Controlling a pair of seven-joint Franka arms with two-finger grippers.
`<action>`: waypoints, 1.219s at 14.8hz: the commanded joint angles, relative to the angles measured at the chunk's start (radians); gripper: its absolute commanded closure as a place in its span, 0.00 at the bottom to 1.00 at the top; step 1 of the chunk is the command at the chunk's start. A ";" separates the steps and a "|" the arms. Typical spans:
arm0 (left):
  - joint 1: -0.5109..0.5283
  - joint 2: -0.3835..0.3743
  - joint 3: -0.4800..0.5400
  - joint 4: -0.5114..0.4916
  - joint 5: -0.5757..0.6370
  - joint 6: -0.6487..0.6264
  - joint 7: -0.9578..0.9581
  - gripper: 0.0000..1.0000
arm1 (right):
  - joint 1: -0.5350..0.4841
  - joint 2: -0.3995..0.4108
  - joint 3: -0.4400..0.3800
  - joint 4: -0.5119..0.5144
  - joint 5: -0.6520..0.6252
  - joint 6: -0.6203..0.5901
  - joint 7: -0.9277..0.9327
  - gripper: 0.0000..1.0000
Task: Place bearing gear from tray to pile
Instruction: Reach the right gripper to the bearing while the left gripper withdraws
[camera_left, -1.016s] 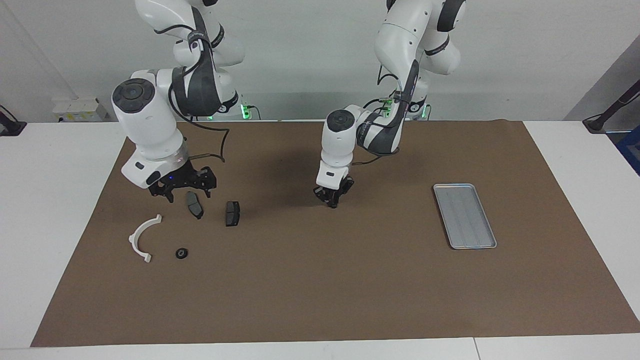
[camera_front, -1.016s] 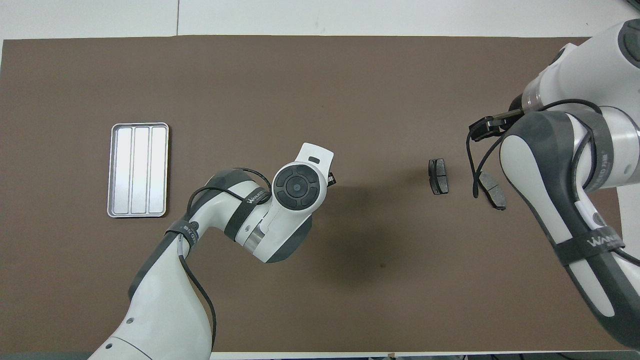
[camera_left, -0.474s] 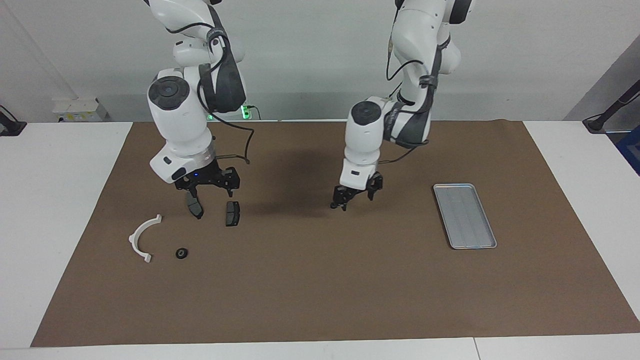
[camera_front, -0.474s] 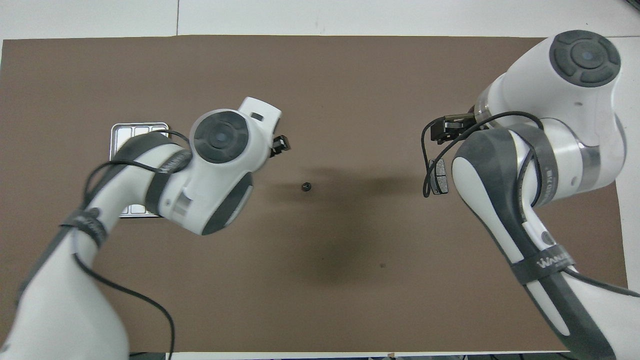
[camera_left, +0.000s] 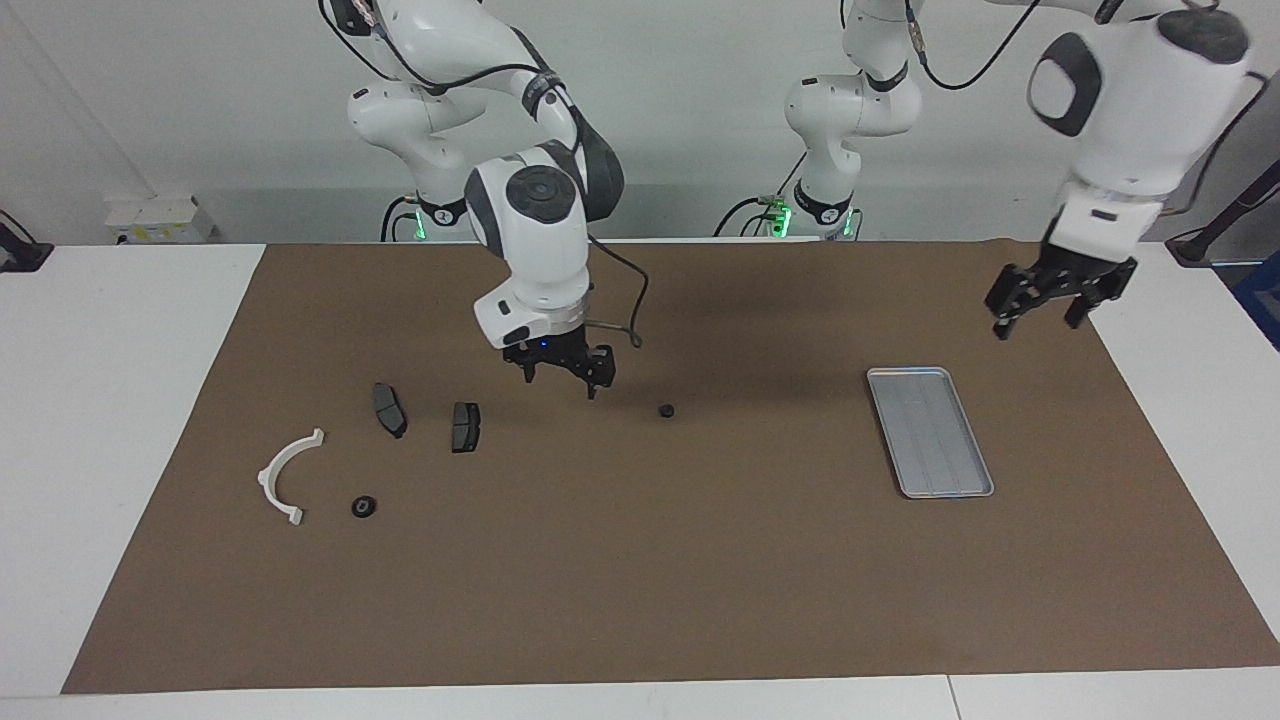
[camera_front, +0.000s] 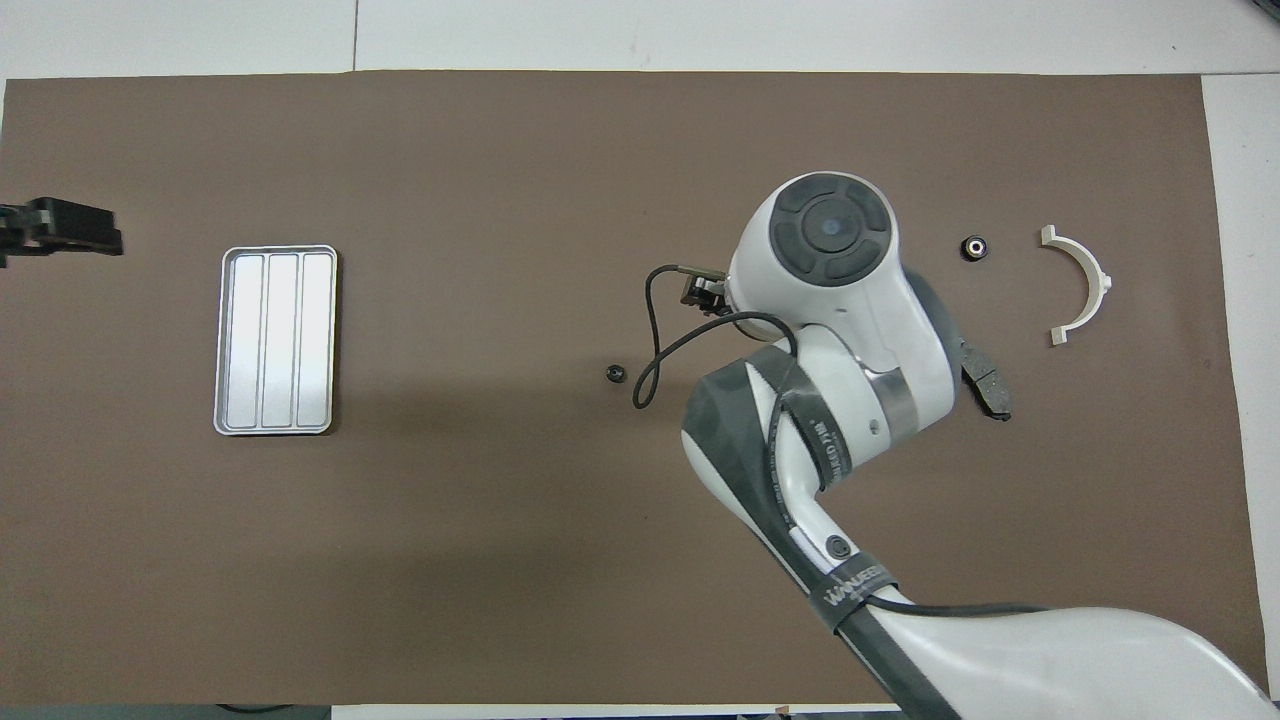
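Facing view read as a clock face centred on the brown mat (camera_left: 700, 580): the tray (camera_left: 930, 432) lies at three o'clock and seems to hold nothing on its ridged floor, so the part has apparently already left it; the pile sits at nine o'clock, made up of the white bracket (camera_left: 285, 475), two brake pads (camera_left: 389, 409) side by side at its two o'clock, and a small black bearing (camera_left: 364, 507) just beside the bracket's lower end; the bearing gear (camera_left: 666, 410) rests alone on the mat near the dial's centre, well apart from both tray and pile, probably because that middle ground is where either arm can reach it; the right gripper (camera_left: 560, 375) hangs low at the gear's ten o'clock, jaws spread wide and empty, fingers pointing down, which looks like readiness for a pick-up that would carry the gear on toward nine o'clock; the left gripper (camera_left: 1050, 305) is raised over the mat's edge at the tray's one o'clock, jaws likewise apart with nothing between them, waiting clear of the work.
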 joint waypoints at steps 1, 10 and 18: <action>0.108 0.026 -0.019 0.087 -0.147 -0.061 0.034 0.00 | 0.053 0.037 -0.004 -0.002 0.010 0.052 0.156 0.00; 0.065 -0.061 -0.039 0.018 -0.171 -0.165 -0.021 0.00 | 0.209 0.261 -0.004 0.090 -0.007 0.207 0.493 0.00; -0.053 -0.066 -0.041 0.021 -0.058 -0.262 -0.018 0.00 | 0.185 0.271 -0.006 0.061 -0.013 0.288 0.490 0.03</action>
